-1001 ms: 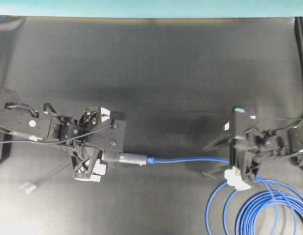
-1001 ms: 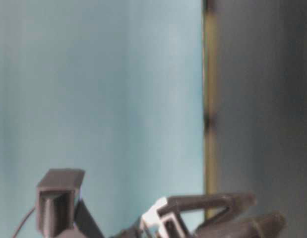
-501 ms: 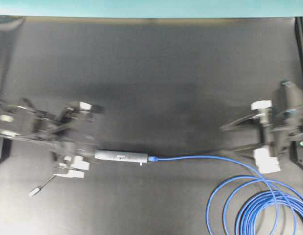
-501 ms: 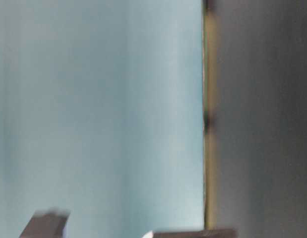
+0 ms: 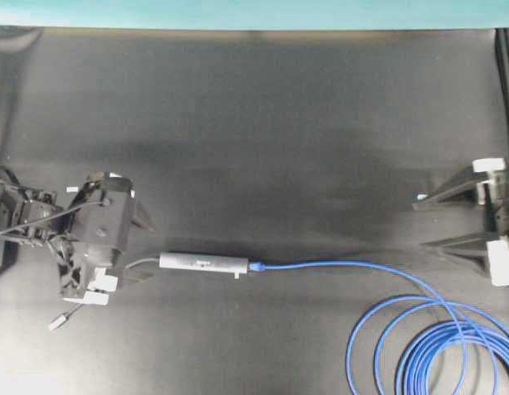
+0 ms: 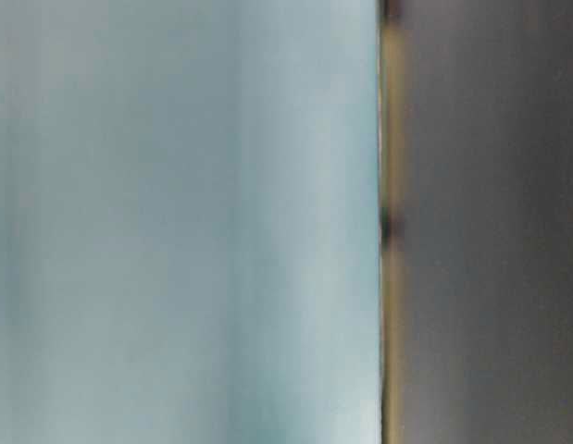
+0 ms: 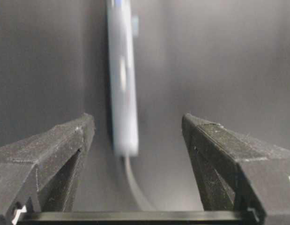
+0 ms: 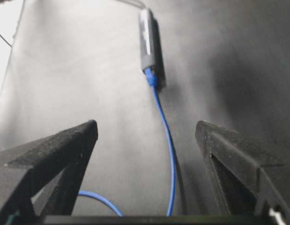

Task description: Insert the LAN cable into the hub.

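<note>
The hub (image 5: 203,262), a slim dark-grey bar, lies flat on the black table left of centre. The LAN cable (image 5: 344,266) is bright blue. Its blue boot (image 5: 254,267) sits against the hub's right end, and the clear plug does not show. The cable runs right into coils (image 5: 427,358). My left gripper (image 5: 145,251) is open and empty just left of the hub. In the left wrist view the hub (image 7: 122,84) lies ahead of the open gripper (image 7: 137,124). My right gripper (image 5: 417,222) is open and empty at the far right. In the right wrist view the cable (image 8: 166,136) runs between the spread fingers to the hub (image 8: 148,37).
The hub's thin grey cord (image 7: 135,183) curves back under my left gripper, and its silver plug (image 5: 61,319) lies at the lower left. The table's far edge meets a teal wall (image 5: 254,12). The table-level view shows only the blurred wall and the table.
Both grippers have let go and drawn apart, the left one leftward off the hub and the right one rightward off the cable. The hub and cable now lie joined on the table.
</note>
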`<state>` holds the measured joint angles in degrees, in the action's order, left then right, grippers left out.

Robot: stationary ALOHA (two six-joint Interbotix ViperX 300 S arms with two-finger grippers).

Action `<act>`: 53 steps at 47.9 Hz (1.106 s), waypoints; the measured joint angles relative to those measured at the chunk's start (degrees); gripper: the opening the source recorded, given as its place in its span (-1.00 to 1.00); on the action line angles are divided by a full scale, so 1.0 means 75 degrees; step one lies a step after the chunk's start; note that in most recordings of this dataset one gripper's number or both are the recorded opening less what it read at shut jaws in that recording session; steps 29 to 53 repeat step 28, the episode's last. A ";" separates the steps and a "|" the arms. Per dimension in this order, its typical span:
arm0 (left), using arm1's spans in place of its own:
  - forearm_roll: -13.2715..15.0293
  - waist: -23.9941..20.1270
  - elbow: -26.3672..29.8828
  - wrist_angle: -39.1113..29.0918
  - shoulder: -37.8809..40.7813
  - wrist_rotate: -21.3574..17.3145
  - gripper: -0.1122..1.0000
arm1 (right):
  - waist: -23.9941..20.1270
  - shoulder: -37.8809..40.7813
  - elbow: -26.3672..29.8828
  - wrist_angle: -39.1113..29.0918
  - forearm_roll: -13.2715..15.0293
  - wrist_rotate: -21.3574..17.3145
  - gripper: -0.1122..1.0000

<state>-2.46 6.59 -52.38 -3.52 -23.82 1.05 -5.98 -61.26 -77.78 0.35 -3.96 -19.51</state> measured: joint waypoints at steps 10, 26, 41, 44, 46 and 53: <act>0.0000 -0.0012 -0.0035 0.0445 -0.0680 -0.0012 0.52 | 0.0000 -0.0129 -0.0059 -0.0035 0.0000 0.0000 0.69; 0.0000 -0.0223 -0.0562 0.0410 -0.1910 0.0012 0.52 | 0.0000 -0.0223 -0.0129 -0.0059 0.0000 0.0000 0.69; 0.0000 -0.0223 -0.0609 0.0410 -0.2027 0.0012 0.52 | 0.0000 -0.0223 -0.0141 -0.0070 0.0000 0.0000 0.69; 0.0000 -0.0223 -0.0609 0.0410 -0.2027 0.0012 0.52 | 0.0000 -0.0223 -0.0141 -0.0070 0.0000 0.0000 0.69; 0.0000 -0.0223 -0.0609 0.0410 -0.2027 0.0012 0.52 | 0.0000 -0.0223 -0.0141 -0.0070 0.0000 0.0000 0.69; 0.0000 -0.0223 -0.0609 0.0410 -0.2027 0.0012 0.52 | 0.0000 -0.0223 -0.0141 -0.0070 0.0000 0.0000 0.69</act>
